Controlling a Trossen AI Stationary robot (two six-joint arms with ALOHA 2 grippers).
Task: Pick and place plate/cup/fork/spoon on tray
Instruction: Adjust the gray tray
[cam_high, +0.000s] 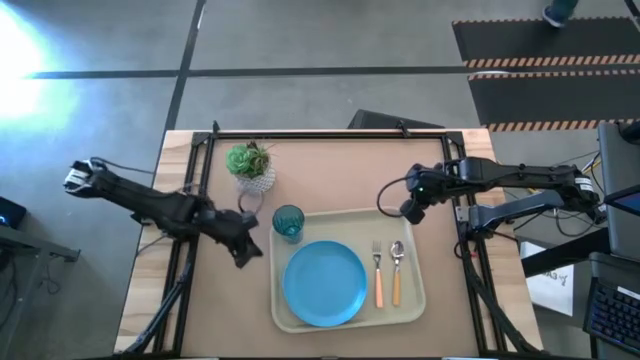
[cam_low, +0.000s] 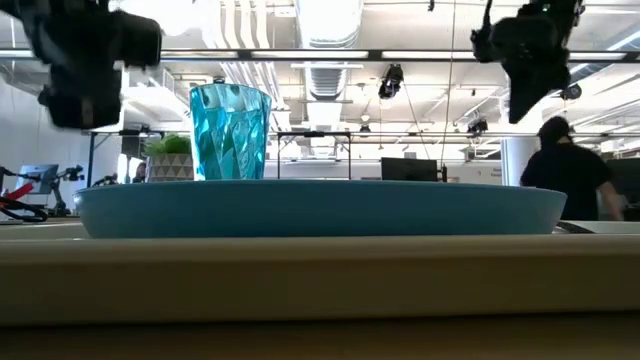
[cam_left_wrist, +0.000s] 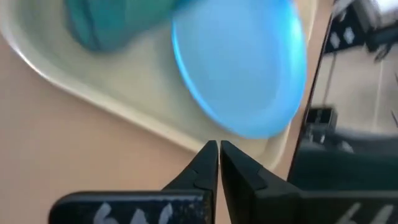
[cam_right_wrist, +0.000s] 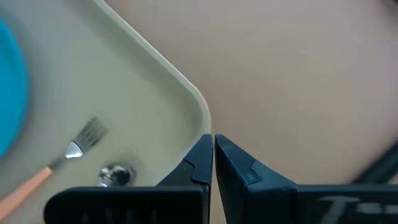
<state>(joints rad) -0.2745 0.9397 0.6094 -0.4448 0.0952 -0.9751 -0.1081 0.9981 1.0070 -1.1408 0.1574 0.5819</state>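
Observation:
The cream tray (cam_high: 420, 300) lies on the table's near middle. On it lie the sky-blue plate (cam_high: 323, 283), the teal cup (cam_high: 287, 222) upright at its far left corner, the fork (cam_high: 378, 272) and the spoon (cam_high: 397, 270) side by side at its right. My left gripper (cam_high: 247, 252) is shut and empty, left of the tray. My right gripper (cam_high: 408, 212) is shut and empty, above the tray's far right corner (cam_right_wrist: 200, 102). The plate (cam_left_wrist: 242, 68) and cup (cam_left_wrist: 102, 25) show in the left wrist view, the fork (cam_right_wrist: 81, 144) and spoon (cam_right_wrist: 117, 175) in the right wrist view.
A white pot with a green plant (cam_high: 250, 165) stands on the table behind the cup. A black frame (cam_high: 330, 134) runs along the table's far edge and sides. A person (cam_low: 572, 180) stands in the room beyond the table. Bare tabletop lies left of the tray.

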